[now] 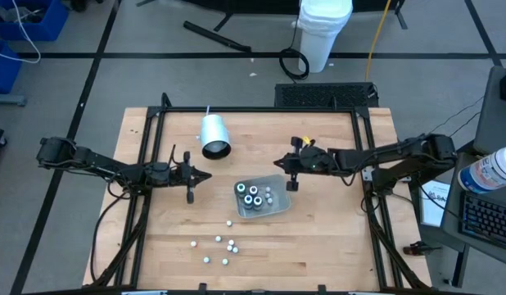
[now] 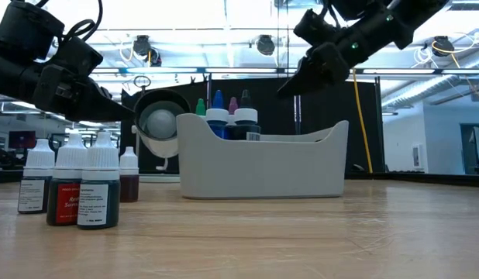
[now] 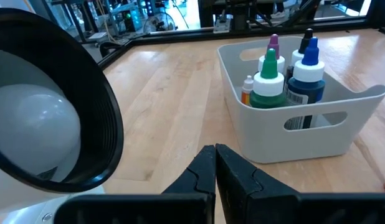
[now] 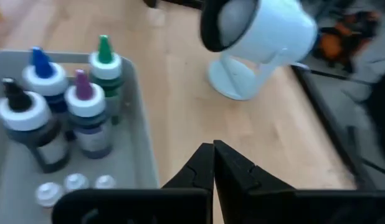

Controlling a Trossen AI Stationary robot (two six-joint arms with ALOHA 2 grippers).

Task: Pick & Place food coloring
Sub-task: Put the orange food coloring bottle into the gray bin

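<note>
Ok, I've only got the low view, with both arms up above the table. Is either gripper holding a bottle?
Observer: No. The wrist views show the left gripper and the right gripper both shut on nothing.
Operator: I count four loose bottles outside the bin. Is that all of them?
Observer: No. From above, about seven white-capped bottles are scattered on your camera's side of the bin.
Operator: What's in the bin besides the tall ones?
Observer: Three small white-capped bottles sit on its floor beside the four tall bottles.
</note>
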